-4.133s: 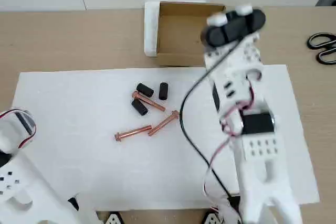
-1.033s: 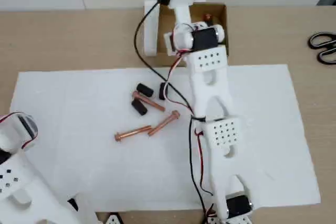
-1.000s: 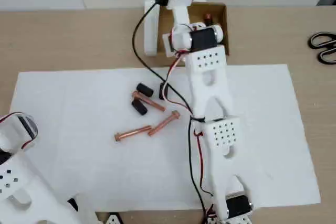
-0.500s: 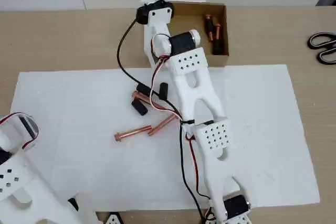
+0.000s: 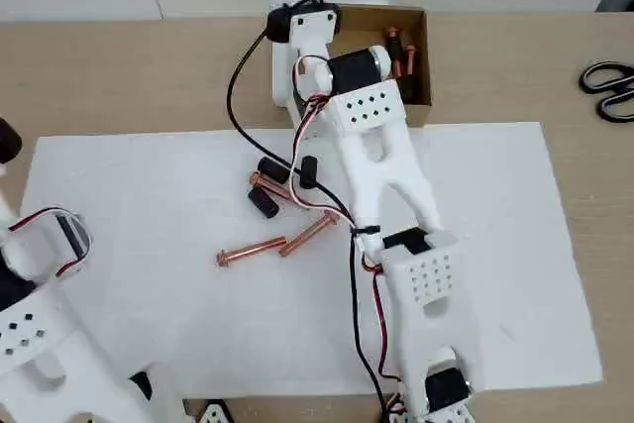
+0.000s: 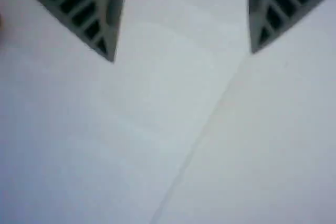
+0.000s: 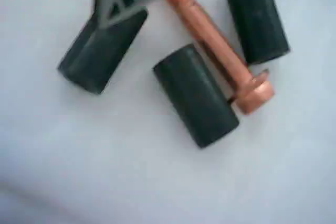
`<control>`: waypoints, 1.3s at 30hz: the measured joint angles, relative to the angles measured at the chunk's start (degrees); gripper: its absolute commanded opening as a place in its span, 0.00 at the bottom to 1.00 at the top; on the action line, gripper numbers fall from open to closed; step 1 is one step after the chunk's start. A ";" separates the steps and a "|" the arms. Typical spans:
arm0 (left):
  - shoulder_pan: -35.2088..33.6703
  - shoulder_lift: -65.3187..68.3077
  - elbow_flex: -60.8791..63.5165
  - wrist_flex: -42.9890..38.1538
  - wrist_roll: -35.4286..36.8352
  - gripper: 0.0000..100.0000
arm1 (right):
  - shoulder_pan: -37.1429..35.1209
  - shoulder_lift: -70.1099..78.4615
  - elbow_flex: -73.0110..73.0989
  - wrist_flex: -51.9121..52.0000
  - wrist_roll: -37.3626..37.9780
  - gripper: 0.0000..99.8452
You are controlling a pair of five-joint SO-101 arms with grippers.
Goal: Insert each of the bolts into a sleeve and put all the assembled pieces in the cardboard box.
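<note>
Pale wooden counter (image 5: 119, 66) carries a white paper sheet (image 5: 149, 205). At the sheet's far edge sits the brown cardboard box (image 5: 427, 66), with copper-and-black pieces (image 5: 400, 50) inside. The left claw (image 6: 181, 51) gapes empty over bare paper. The right claw (image 7: 123, 9) hangs just above three short black cylindrical sleeves (image 7: 195, 95) that crowd one of the copper bolts (image 7: 220, 51). Whether this claw is open cannot be told. Closing into so tight a cluster could send a round sleeve rolling, or pinch the bolt along with it.

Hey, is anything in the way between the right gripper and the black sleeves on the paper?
Nothing visible does. In its wrist view the right gripper hangs close over one sleeve, partly covering it; a bolt lies between the other two sleeves.
</note>
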State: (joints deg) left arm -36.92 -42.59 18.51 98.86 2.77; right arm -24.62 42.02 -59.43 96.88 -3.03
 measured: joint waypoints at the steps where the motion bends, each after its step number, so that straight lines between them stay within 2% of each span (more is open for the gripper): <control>1: 0.00 0.00 0.00 0.00 0.00 0.16 | -0.35 -0.79 2.29 0.00 -0.62 0.14; 18: 0.00 0.00 0.00 0.00 -0.09 0.16 | -4.75 5.36 5.71 -4.22 -2.64 0.14; 39: 0.00 0.00 0.00 0.00 -0.09 0.16 | -3.96 10.64 5.71 -8.62 -2.64 0.14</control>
State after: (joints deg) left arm -36.92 -42.59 18.51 98.86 2.68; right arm -28.57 52.66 -53.71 88.26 -5.67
